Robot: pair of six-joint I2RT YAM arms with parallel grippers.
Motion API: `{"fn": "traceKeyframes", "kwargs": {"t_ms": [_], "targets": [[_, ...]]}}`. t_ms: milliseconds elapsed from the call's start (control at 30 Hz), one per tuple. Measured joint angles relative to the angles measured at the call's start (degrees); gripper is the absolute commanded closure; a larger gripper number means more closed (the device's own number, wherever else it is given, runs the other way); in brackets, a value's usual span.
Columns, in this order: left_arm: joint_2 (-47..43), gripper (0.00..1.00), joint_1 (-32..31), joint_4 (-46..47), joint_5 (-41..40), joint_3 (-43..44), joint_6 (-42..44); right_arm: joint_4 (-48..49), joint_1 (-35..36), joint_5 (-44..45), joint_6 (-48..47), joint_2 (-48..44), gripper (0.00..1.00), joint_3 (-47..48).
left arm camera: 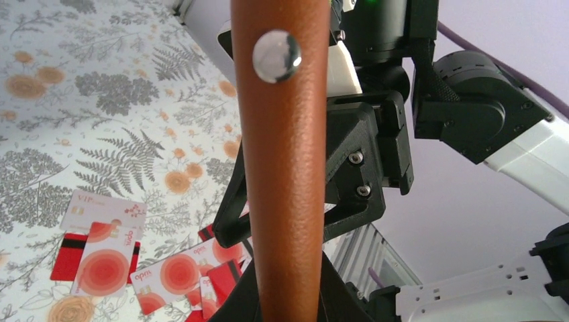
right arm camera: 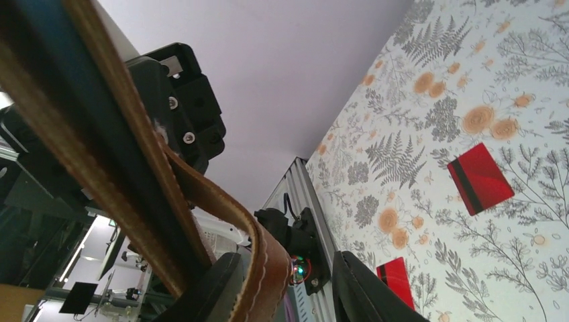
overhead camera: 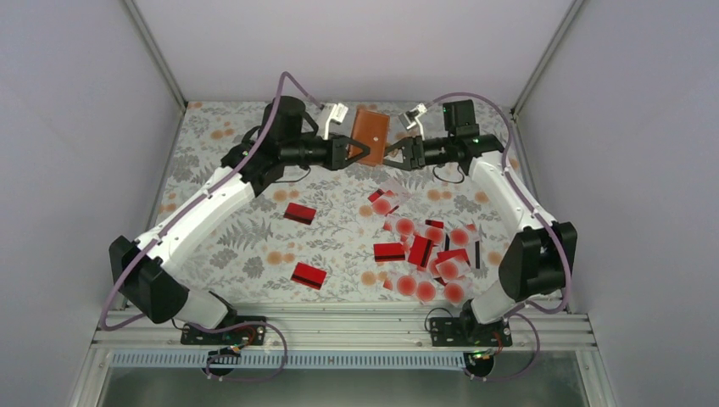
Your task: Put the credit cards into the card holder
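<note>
Nearest the arm bases we find the aluminium rail (overhead camera: 339, 326) that carries both arms. Beyond it lies the table (overhead camera: 220, 195) with its grey and orange floral cover.

The credit cards (overhead camera: 424, 254) (thin flat rectangles, some glossy red with a black stripe, others whitish with a large red dot) lie on this cover. Most form an overlapping heap on the right half, near the right arm's elbow. Two lie alone on the left half, well apart from the heap: one red card (overhead camera: 309, 275) near the rail and a second red card (overhead camera: 299, 213) farther in.

Farther still, both arms point toward the middle of the far edge. Between them we see the card holder (overhead camera: 370, 130), a small brown leather folding wallet, held above the table.

The left gripper (overhead camera: 362, 153) is clamped on its lower left part. In the left wrist view the leather stands upright between the fingers, with a round metal snap stud (left arm camera: 276, 57) near the top.

The right gripper (overhead camera: 391, 157) sits at the wallet's lower right corner. In the right wrist view its jaws stand apart around a curved leather flap. One finger touches the leather, and the other finger (right arm camera: 366, 288) stands clear of it, so we record no grip on this side.
</note>
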Motion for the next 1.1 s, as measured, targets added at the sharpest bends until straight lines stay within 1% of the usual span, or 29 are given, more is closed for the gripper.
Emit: {"fn": "traceKeyframes", "kwargs": {"t_ms": [233,433,700,800,1000,1100], "targets": [[-0.9,0.98,1.2,1.42,3.41,0.37,-0.42,2.78,0.02,-0.37,2.99,-1.62,0.67,1.95],[-1.66,0.98,1.6,2.16,5.68,0.37,-0.31,4.04,0.0,-0.33,4.96,-2.99,0.7,3.19],[-1.66,0.98,1.95,2.99,6.78,0.39,-0.2,4.28,-0.04,-0.31,6.45,-3.13,0.72,4.22],[-1.66,0.98,2.1,3.08,7.23,0.39,-0.2,4.37,-0.04,-0.33,6.62,-3.23,0.72,4.37],[-1.7,0.98,2.12,3.76,7.58,0.39,-0.22,4.37,-0.09,0.11,7.28,-4.17,0.68,4.37],[-1.73,0.98,2.12,4.07,7.56,0.39,-0.22,4.37,-0.17,0.55,7.65,-4.39,0.68,4.55]]}}
